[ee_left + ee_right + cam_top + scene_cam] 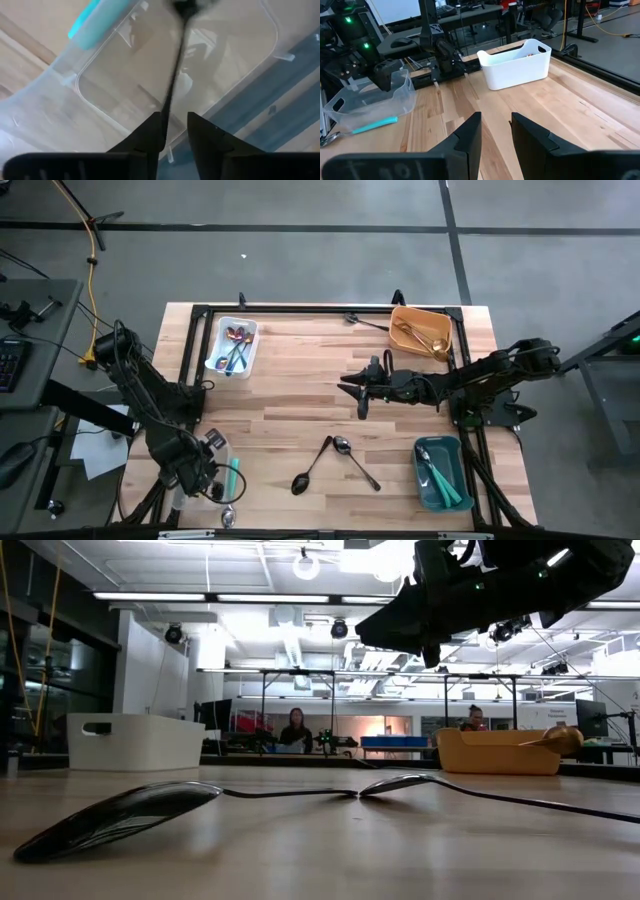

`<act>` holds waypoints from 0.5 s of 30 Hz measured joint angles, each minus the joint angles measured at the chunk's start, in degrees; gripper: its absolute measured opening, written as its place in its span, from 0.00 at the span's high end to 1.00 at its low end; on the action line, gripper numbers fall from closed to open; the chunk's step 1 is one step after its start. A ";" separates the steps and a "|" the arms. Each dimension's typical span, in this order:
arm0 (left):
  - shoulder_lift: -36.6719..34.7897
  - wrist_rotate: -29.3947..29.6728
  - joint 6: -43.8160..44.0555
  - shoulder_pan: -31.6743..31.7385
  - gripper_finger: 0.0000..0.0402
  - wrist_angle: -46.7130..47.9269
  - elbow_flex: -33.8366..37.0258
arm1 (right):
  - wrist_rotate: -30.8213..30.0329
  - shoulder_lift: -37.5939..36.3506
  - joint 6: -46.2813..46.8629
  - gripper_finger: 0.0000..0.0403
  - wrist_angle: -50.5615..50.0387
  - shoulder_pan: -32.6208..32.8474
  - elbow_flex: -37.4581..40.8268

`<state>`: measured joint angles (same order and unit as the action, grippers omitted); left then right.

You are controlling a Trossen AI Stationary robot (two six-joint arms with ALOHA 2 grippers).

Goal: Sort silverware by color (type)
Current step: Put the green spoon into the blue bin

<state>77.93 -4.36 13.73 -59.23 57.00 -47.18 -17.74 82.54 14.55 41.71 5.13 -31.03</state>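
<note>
Fingers of left gripper (175, 131) slightly apart above clear glossy plastic bin (125, 90), slim black utensil (172, 85) between them. Right gripper (495, 131) well beyond that bin, fingers narrowly spread, empty.

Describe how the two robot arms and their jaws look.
Both arms, the left arm and the right arm, are dark and jointed, built of black segments with black cables along them. Each ends in two flat, dark, wedge-shaped fingers. A green light glows on the left arm in the right wrist view.
</note>
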 joint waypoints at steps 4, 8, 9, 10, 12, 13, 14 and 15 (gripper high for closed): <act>0.09 -0.02 3.49 1.03 0.70 -0.29 0.00 | 0.00 0.00 0.00 0.75 0.00 0.00 0.00; 0.11 0.66 3.98 2.55 0.62 0.18 -1.81 | 0.01 0.00 0.00 0.75 0.01 0.00 0.00; 0.11 1.96 3.98 2.98 0.60 0.32 -2.65 | 0.02 0.00 -0.05 0.75 0.01 0.00 0.00; 0.11 3.84 3.95 3.39 0.59 0.43 -3.48 | 0.00 0.00 -0.38 0.75 0.02 0.00 0.00; 0.11 8.07 3.92 4.32 0.56 0.50 -5.54 | 0.02 0.00 -1.38 0.75 0.02 0.00 0.00; 0.11 10.10 3.91 4.83 0.54 0.19 -6.68 | 0.03 0.00 -1.35 0.75 0.02 0.00 0.00; 0.11 11.88 3.84 5.38 0.53 -0.47 -7.67 | 0.11 0.00 -0.85 0.75 0.04 0.00 0.00; 0.11 13.80 3.79 5.99 0.52 -1.52 -8.50 | 0.22 0.00 -0.03 0.75 0.04 0.00 0.00</act>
<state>78.04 9.44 17.52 -53.24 55.48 -55.67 -17.52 82.54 14.52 41.76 5.13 -31.03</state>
